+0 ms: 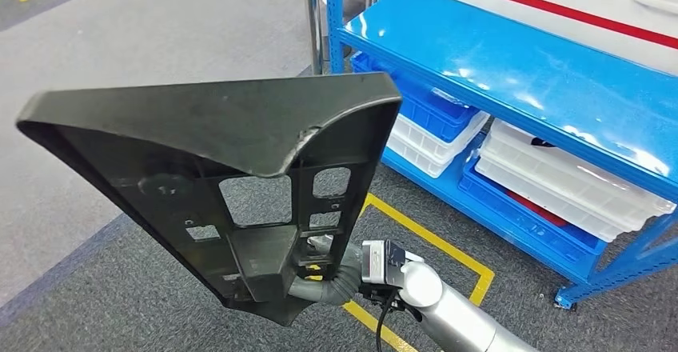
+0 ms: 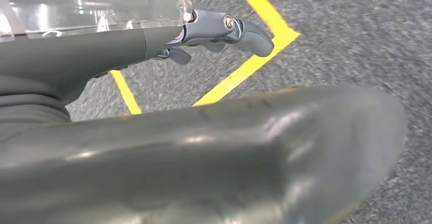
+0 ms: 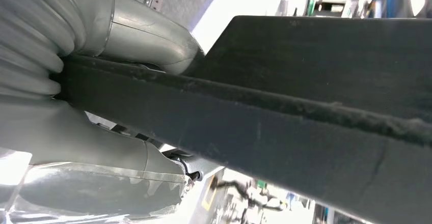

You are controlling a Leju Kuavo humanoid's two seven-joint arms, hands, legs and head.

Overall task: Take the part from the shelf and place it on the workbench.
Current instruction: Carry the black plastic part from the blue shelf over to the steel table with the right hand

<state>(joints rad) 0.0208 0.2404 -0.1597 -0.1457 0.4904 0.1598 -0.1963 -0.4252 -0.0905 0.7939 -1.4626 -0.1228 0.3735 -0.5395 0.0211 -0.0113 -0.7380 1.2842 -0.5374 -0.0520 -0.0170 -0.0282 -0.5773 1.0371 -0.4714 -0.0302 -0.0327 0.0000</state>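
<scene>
Part point(image 1: 240, 152) held up before the camera at left, right hand point(image 1: 332, 276) under its lower end. Shelf point(image 1: 512, 56) to the right; trays point(image 1: 560, 176) on its lower level.

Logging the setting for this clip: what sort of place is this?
Probably a factory or warehouse floor: a blue steel shelf with stacked white trays, yellow floor marking tape, and a large dark moulded part held by the right hand.

Silver right arm point(image 1: 448, 308), black cable, grey ribbed wrist cover, grey right hand point(image 3: 127, 35)
</scene>
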